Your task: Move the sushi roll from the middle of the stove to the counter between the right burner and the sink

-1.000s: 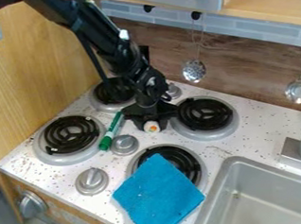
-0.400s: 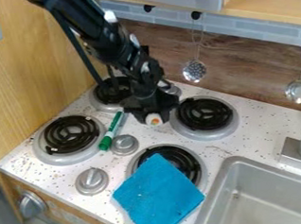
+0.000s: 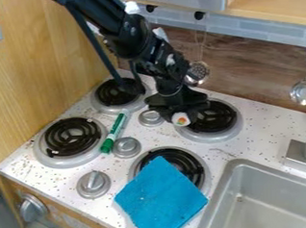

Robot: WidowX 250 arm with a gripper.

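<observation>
Your gripper [image 3: 179, 113] has its fingers closed around the sushi [image 3: 181, 119], at the left edge of the back right burner [image 3: 232, 125]. The marker [image 3: 113, 134] is lying beside the front left burner [image 3: 47, 158]. The cloth [image 3: 161, 198] covers part of the front right burner [image 3: 201, 167], near the stove's front edge.

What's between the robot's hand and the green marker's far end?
A round silver knob sits between the hand and the marker there, in the camera view.
</observation>
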